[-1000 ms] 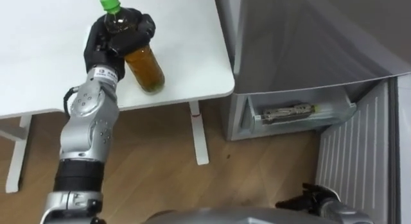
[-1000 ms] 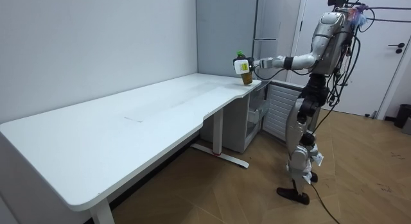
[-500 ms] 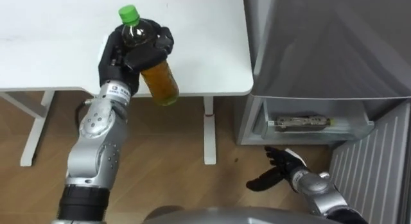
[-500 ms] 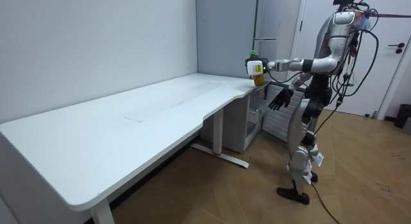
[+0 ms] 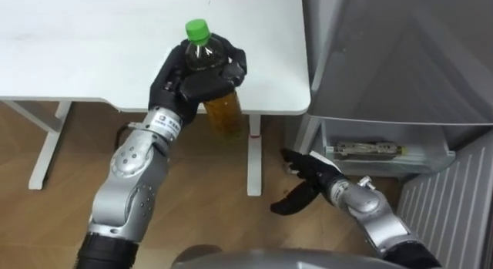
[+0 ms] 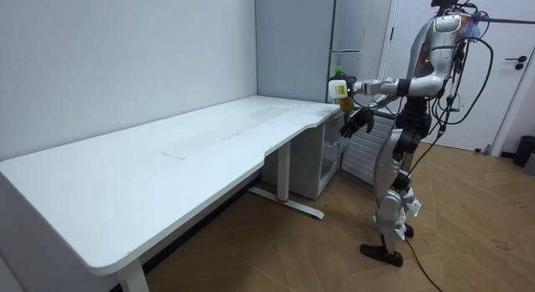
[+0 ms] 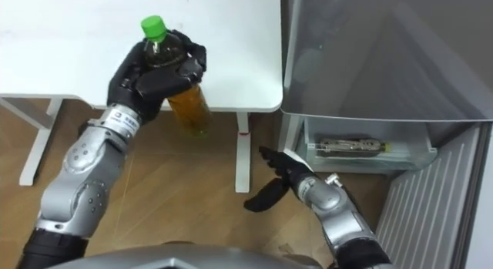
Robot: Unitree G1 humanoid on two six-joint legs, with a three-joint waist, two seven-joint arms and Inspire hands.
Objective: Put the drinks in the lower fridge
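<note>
My left hand (image 5: pixel 192 80) (image 7: pixel 150 78) is shut on a bottle of amber drink with a green cap (image 5: pixel 219 107) (image 7: pixel 187 103) (image 6: pixel 338 88), held in the air just past the white desk's edge by the near corner. My right hand (image 5: pixel 308 180) (image 7: pixel 281 180) (image 6: pixel 358 122) is open below it, fingers spread, in front of the fridge. The lower fridge (image 5: pixel 385 149) (image 7: pixel 362 149) stands open, with another bottle (image 5: pixel 362 150) (image 7: pixel 350 146) lying on its side in the compartment. I stand beside the fridge at the desk's end.
The white desk (image 5: pixel 92 45) (image 6: pixel 167 158) has a leg (image 5: pixel 254 161) close to the fridge. The grey upper fridge body (image 5: pixel 400 61) rises on the right. A ribbed open fridge door (image 5: pixel 454 207) stands at the lower right. Wooden floor lies below.
My left hand has carried the bottle off the desk toward the fridge. My right hand has risen and come in under it. The view has shifted as I turned.
</note>
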